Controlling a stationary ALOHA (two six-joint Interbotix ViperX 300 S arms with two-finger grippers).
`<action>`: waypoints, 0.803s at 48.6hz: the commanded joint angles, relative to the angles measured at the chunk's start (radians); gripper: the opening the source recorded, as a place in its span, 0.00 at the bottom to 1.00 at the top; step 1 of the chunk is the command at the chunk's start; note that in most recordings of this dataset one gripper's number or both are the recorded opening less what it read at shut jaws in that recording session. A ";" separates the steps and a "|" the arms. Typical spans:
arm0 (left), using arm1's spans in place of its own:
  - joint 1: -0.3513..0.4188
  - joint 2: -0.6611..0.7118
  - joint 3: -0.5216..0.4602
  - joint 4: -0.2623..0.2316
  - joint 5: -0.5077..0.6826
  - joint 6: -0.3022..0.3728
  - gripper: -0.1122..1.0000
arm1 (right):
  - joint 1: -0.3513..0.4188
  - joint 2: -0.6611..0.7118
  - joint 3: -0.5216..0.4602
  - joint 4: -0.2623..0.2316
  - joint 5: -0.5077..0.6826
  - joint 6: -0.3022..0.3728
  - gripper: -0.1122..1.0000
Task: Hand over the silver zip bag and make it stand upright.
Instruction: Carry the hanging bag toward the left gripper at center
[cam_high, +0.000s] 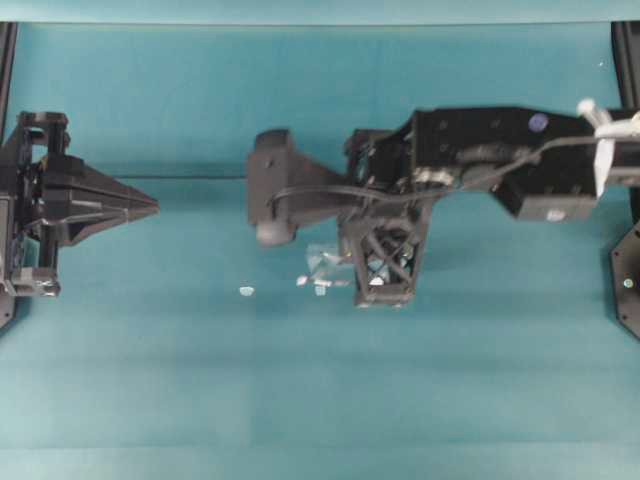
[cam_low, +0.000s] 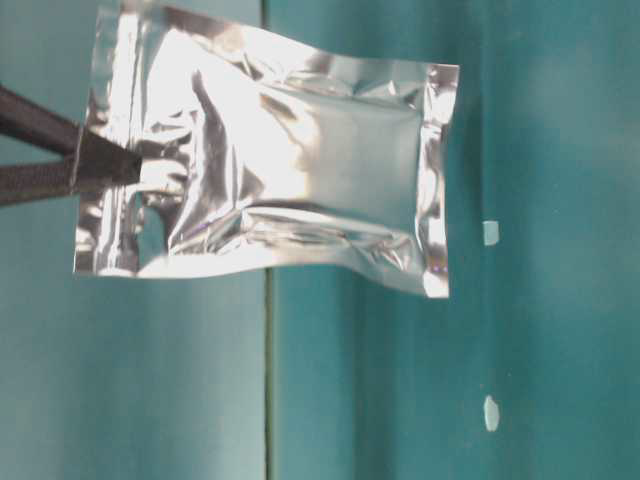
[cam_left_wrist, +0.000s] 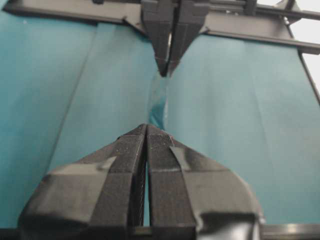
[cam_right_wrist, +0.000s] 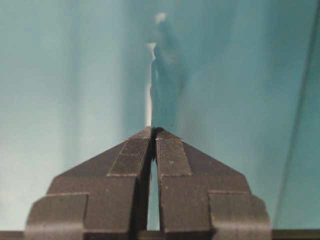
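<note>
Foil like this handles light, thin and slick, we judge. From overhead, the silver zip bag (cam_high: 322, 262) hangs beside the right gripper (cam_high: 385, 285) near the middle of the teal table (cam_high: 450, 400), while the left gripper (cam_high: 152, 207) sits well apart, pinched together and empty. A white scrap (cam_high: 246, 291) lies nearby. At table level the fingers (cam_low: 100, 165) clamp the bag by one flat sealed edge, clear of the surface, and the puffy middle looks soft and easily dented. We would take the opposite sealed edge, not the belly. From the left wrist the bag shows edge-on beyond shut tips. From the right wrist the tips grip that thin edge. Flat cloth offers room, but such a pouch may topple.
</note>
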 joint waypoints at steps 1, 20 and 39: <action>0.002 0.003 -0.011 0.003 -0.005 0.000 0.10 | 0.006 0.000 -0.037 -0.008 -0.003 -0.008 0.12; 0.002 0.008 -0.005 0.003 -0.005 0.003 0.10 | 0.018 0.049 -0.080 -0.018 -0.005 -0.015 0.12; 0.002 0.035 -0.005 0.003 -0.014 0.002 0.10 | 0.026 0.075 -0.092 -0.020 -0.005 -0.014 0.12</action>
